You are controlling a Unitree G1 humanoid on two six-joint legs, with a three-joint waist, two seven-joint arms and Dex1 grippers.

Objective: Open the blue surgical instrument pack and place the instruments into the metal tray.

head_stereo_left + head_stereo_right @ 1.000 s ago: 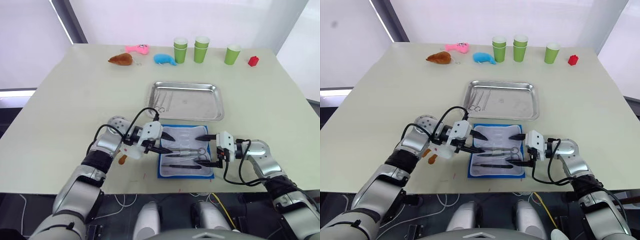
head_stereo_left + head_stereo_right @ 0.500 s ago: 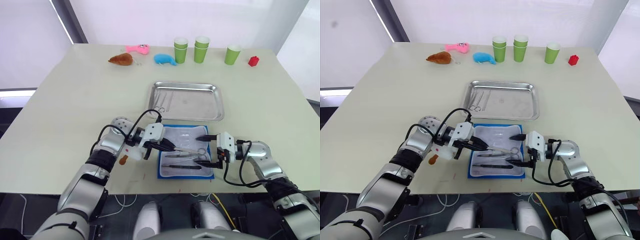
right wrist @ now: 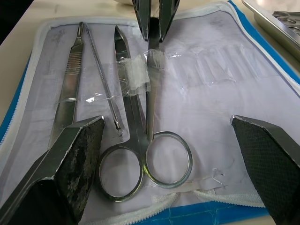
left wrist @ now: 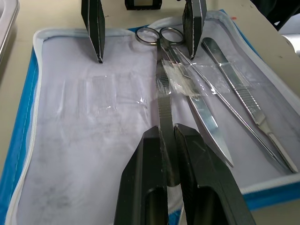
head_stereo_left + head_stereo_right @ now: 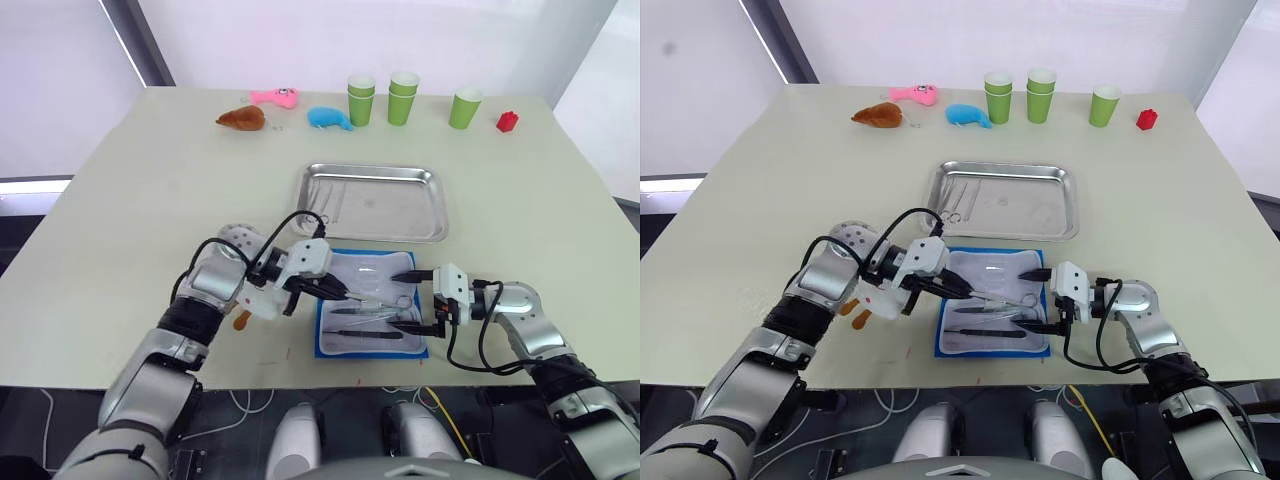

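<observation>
You have one blue surgical instrument pack [image 5: 371, 303] lying open and flat on the table [image 5: 130, 210], its pale lining up, just on the near side of the one metal tray [image 5: 372, 202]; the two are close but you cannot tell whether their edges touch. On the lining you can count four instruments: one pair of scissors [image 3: 140, 140], one slim probe [image 3: 101, 77], one flat scalpel-like handle [image 3: 68, 79], and one flat serrated tool [image 4: 165, 110] lying close against the scissors. All four lie roughly parallel, their long axes running across the pack from your left arm toward your right arm; the scissors point their blades toward the left gripper [image 4: 169, 136] and their ring handles toward the right gripper [image 3: 168, 136]. A strip of clear film [image 3: 140, 70] crosses the scissors and the flat tool. Your left gripper has its two fingers pinched together on the flat serrated tool, over the left part of the pack. Your right gripper stands wide open at the pack's right edge, one finger on either side of the scissor rings, touching nothing you can see. In the tray there are already a few thin instruments [image 5: 328, 203] at its left end; the exact number is too small to tell. At the far edge of the table you can count five green cups in three stands (two stacked pairs [image 5: 383, 98] and one single [image 5: 464, 108]), one red block [image 5: 507, 122], and three small toys: brown [image 5: 242, 118], pink [image 5: 274, 97] and blue [image 5: 328, 118].
</observation>
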